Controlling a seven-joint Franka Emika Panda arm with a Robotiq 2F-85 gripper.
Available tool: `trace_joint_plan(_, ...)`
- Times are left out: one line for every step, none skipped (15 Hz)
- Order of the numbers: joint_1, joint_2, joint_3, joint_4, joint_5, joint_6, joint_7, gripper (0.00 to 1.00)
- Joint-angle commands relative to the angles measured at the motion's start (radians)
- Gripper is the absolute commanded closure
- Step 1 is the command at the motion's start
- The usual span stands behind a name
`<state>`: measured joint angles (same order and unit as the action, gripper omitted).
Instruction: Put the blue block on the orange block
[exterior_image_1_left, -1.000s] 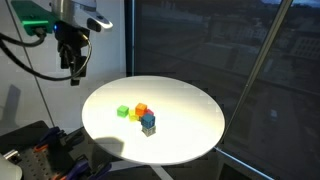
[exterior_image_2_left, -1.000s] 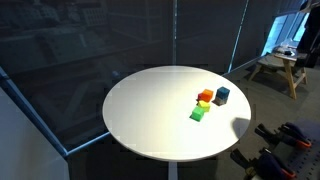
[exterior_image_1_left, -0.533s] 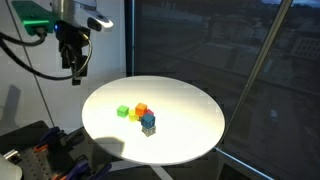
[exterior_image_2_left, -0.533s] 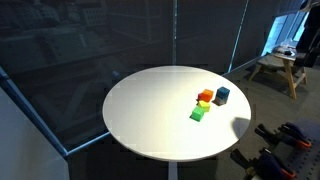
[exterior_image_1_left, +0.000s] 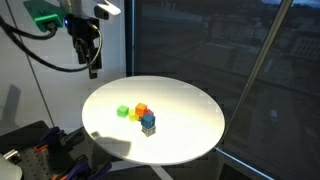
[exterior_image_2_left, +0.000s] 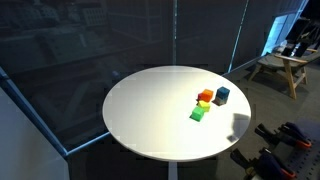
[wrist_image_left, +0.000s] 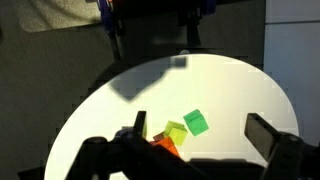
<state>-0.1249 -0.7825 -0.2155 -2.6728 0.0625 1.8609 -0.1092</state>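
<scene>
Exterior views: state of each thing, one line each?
gripper: open, empty, raised above the table's edge.
blue block: unheld, next to the orange block, not on it.
orange block: on a red block, top bare.
yellow block: on the table, between green and orange.
green block: on the table, unheld.
pale block: against the blue block; under or beside, cannot tell.

The arm (exterior_image_1_left: 76, 12) reaches in at eleven o'clock in an exterior view. Its claw (exterior_image_1_left: 93, 68) hangs pointing straight down, jaws spread wide and empty.
</scene>
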Motion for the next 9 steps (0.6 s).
trace_joint_plan(-0.032, 0.037, 0.019, 0.054, -0.033, 0.051, 0.01, 0.0)
trace_joint_plan(-0.039, 0.045, 0.02, 0.064, -0.045, 0.073, 0.014, 0.0)
trace_joint_plan(-0.044, 0.054, 0.02, 0.075, -0.056, 0.085, 0.018, 0.0)
trace_joint_plan(-0.05, 0.07, 0.019, 0.092, -0.068, 0.098, 0.02, 0.0)
trace_joint_plan(-0.055, 0.085, 0.019, 0.106, -0.075, 0.113, 0.024, 0.0)
trace_joint_plan(-0.058, 0.106, 0.018, 0.126, -0.08, 0.125, 0.03, 0.0)
trace_joint_plan(-0.059, 0.124, 0.017, 0.143, -0.081, 0.136, 0.033, 0.0)
trace_joint_plan(-0.059, 0.147, 0.017, 0.164, -0.078, 0.148, 0.038, 0.0)
trace_joint_plan(-0.058, 0.171, 0.017, 0.184, -0.075, 0.16, 0.041, 0.0)
